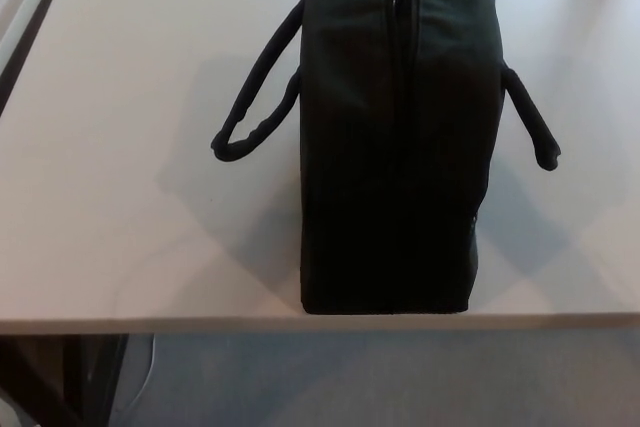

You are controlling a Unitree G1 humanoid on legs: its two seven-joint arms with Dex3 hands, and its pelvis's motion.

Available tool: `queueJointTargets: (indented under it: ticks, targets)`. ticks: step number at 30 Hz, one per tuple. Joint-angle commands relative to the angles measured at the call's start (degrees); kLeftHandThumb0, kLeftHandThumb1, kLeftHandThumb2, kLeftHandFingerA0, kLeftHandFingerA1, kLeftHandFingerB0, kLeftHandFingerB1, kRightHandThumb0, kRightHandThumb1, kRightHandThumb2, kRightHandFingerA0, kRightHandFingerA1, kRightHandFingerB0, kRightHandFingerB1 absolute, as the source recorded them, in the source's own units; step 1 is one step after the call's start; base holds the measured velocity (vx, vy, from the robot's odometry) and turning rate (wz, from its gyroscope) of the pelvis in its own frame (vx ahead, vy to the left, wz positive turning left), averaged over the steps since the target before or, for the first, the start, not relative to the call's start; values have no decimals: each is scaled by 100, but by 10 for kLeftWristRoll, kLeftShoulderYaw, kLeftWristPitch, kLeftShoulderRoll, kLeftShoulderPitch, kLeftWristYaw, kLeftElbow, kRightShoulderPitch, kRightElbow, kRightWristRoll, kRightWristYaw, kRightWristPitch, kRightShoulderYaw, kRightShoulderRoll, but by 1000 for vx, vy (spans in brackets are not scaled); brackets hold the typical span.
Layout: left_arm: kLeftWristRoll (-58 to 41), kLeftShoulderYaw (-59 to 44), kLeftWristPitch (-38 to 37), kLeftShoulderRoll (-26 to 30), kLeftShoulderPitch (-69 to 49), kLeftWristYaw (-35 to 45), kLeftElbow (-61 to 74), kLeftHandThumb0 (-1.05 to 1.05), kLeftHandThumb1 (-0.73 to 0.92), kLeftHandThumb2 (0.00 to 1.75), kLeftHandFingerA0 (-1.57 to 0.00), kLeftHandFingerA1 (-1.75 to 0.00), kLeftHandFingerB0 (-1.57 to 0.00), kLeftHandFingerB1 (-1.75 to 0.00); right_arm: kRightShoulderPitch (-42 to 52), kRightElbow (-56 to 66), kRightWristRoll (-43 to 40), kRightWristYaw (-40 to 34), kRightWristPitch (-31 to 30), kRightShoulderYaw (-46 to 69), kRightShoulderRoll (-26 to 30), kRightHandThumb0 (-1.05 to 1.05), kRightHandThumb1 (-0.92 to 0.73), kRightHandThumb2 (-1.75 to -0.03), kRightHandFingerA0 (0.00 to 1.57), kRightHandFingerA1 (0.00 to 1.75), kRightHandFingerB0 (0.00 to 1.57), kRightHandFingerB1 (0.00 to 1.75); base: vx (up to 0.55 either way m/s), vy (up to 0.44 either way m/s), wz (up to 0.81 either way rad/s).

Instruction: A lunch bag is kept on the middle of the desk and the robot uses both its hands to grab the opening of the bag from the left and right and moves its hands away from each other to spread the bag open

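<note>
The desk (120, 197) carries the lunch bag (395, 147) upright near its front edge, its opening slit (400, 97) running away from the camera and seemingly almost closed. Neither hand shows, so their state can't be told.

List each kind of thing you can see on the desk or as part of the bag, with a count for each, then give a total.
Lunch bag, black: 1
Carry handles, one on the left and one on the right: 2
Desk, light-coloured: 1
Robot hands in view: 0
Total: 4
</note>
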State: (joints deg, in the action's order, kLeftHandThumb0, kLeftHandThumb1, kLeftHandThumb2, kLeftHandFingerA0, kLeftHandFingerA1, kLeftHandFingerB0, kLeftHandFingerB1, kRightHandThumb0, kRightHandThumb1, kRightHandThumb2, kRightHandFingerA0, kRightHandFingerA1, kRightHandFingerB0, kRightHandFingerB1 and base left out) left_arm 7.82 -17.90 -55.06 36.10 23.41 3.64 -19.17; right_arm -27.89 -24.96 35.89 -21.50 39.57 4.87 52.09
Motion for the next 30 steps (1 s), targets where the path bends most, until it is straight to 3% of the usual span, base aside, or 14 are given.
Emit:
queueJointTargets:
  ticks: [1, 7, 9, 11, 12, 13, 15, 16, 17, 18, 21, 23, 24, 30]
  targets:
    - [263, 117, -66, -4, 106, -56, -67, -19, 44, 58, -53, -40, -48, -39, -203, -100, 110, 81, -3, -130, -11, -55, -47, -74, 30, 43, 18, 39, 0, 0, 0]
    - [348, 191, -93, -33, 148, -95, -73, -17, 54, 57, -53, -37, -53, -37, -308, -153, 159, 57, -15, -199, -59, -52, -46, -72, 31, 43, 22, 39, 0, 0, 0]
    - [363, 228, -101, -66, 167, -98, -73, -18, 57, 58, -54, -37, -49, -36, -348, -171, 183, 45, -33, -230, -90, -45, -57, -58, 42, 36, 28, 30, 0, 0, 0]
    - [377, 256, -95, -82, 178, -97, -69, -20, 61, 59, -50, -36, -47, -36, -367, -173, 195, 42, -39, -248, -103, -47, -61, -60, 41, 36, 26, 30, 0, 0, 0]
    - [391, 265, -96, -91, 183, -115, -70, -17, 59, 58, -53, -36, -49, -36, -374, -173, 201, 39, -43, -257, -107, -55, -49, -77, 33, 46, 18, 40, 0, 0, 0]
    - [394, 277, -100, -100, 190, -117, -72, -17, 60, 59, -53, -36, -49, -36, -377, -168, 205, 38, -50, -263, -109, -50, -63, -61, 41, 35, 22, 30, 0, 0, 0]
    - [398, 288, -97, -105, 194, -122, -73, -18, 60, 59, -53, -37, -48, -36, -382, -167, 208, 40, -53, -271, -111, -48, -62, -59, 40, 34, 21, 29, 0, 0, 0]
    - [416, 303, -97, -114, 203, -136, -71, -15, 60, 58, -54, -37, -49, -36, -391, -166, 211, 47, -58, -279, -115, -54, -50, -77, 33, 45, 18, 40, 0, 0, 0]
    - [426, 311, -98, -118, 208, -145, -71, -15, 60, 58, -54, -37, -49, -36, -394, -166, 213, 49, -60, -282, -117, -54, -50, -77, 33, 45, 18, 40, 0, 0, 0]
    - [443, 326, -99, -128, 219, -165, -74, -13, 59, 58, -55, -37, -50, -36, -402, -169, 212, 51, -63, -289, -122, -46, -62, -61, 41, 35, 24, 30, 0, 0, 0]
    - [471, 357, -84, -149, 241, -199, -73, -9, 60, 63, -52, -38, -51, -38, -419, -180, 216, 54, -66, -306, -128, -45, -63, -60, 41, 35, 25, 30, 0, 0, 0]
    - [472, 364, -84, -153, 247, -206, -77, -9, 60, 63, -51, -38, -50, -38, -423, -181, 215, 63, -70, -311, -129, -53, -51, -77, 32, 44, 17, 39, 0, 0, 0]
    - [475, 375, -78, -161, 256, -207, -76, -10, 63, 64, -48, -39, -45, -37, -424, -182, 218, 55, -76, -318, -135, -46, -61, -58, 41, 34, 25, 30, 0, 0, 0]
    - [494, 409, -62, -177, 279, -240, -75, -12, 61, 68, -49, -42, -45, -39, -417, -210, 221, 12, -64, -349, -169, -45, -59, -58, 41, 35, 25, 30, 0, 0, 0]
